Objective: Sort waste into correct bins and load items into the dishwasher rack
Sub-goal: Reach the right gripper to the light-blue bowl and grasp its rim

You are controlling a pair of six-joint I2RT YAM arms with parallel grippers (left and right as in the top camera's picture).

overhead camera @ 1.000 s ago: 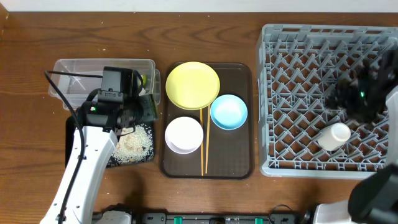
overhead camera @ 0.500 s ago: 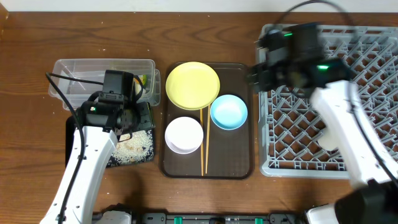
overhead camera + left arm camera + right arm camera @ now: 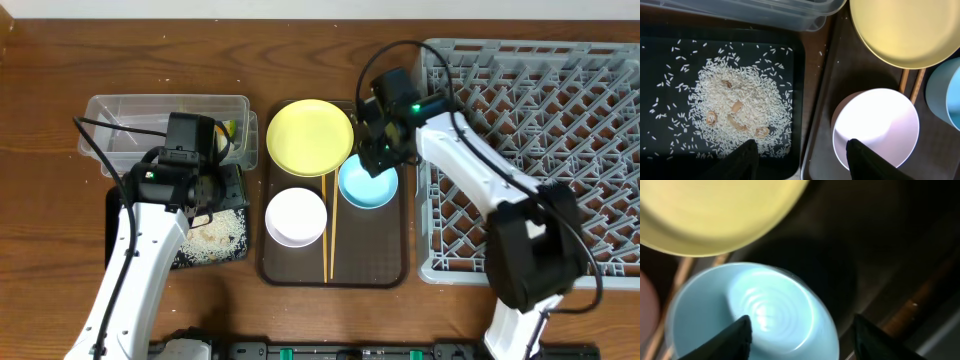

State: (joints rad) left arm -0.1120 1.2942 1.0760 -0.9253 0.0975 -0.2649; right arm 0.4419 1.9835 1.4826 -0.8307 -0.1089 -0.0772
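The right gripper (image 3: 802,341) hangs with its jaws part open and nothing between them, just above the blue bowl (image 3: 747,312), which sits upright and empty on the brown tray (image 3: 385,250). In the right wrist view the bowl's middle lies a little to the left of the gap. One finger shows over the bowl's inside and the other over bare tray outside it, so a stretch of the bowl's wall falls between them. That looks like the line-up for a rim pinch, reached by dropping straight down. The bowl is round, so no axis needs matching, only the rim. The right arm is plainly the nearer one. Just beside the bowl, on the side away from the rack (image 3: 520,130), the chopsticks (image 3: 327,235) lie lengthwise along the tray with their far ends under the plate (image 3: 310,137). The plate's edge comes close to the bowl's far rim, so a careless lift could nudge either. Past the chopsticks stands the white bowl (image 3: 296,216), empty. The rack stands on the worktop next to the tray's other side, a short carry for the right arm. Farthest off, the left gripper (image 3: 802,165) is also part open and empty, poised over the seam between the brown tray and the black tray (image 3: 660,60), where rice (image 3: 735,100) lies heaped, with the tub (image 3: 130,120) beyond.
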